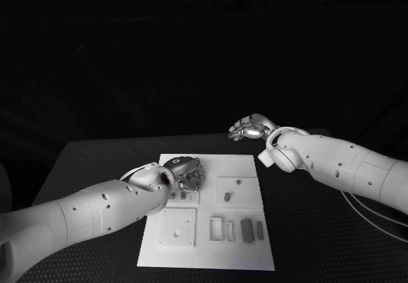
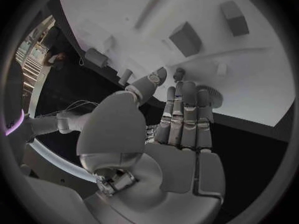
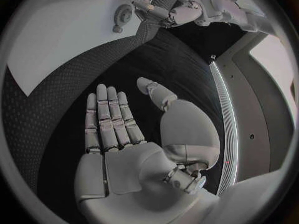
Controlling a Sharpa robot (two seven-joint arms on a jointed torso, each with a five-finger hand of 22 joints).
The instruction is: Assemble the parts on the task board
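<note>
The white task board (image 1: 246,253) lies in the middle of the black table. My left hand (image 1: 186,171) hovers over its far left part, fingers (image 2: 184,114) stretched out straight and together with nothing in them. Their tips lie right by a toothed round part (image 2: 216,95) on the board (image 2: 261,74); contact is unclear. The same gear (image 3: 122,16) appears beside the left hand (image 3: 171,7) in the right wrist view. My right hand (image 1: 249,128) is off the board, above the table's far edge, palm (image 3: 124,159) flat and empty.
Several small parts stand on the board: a peg (image 1: 228,196) mid-board, upright blocks (image 1: 246,230) near the front, a square plate (image 1: 177,227) front left. Blocks (image 2: 186,38) and a cylinder (image 2: 96,57) stand beyond the left fingers. Cables (image 1: 365,206) trail at the right.
</note>
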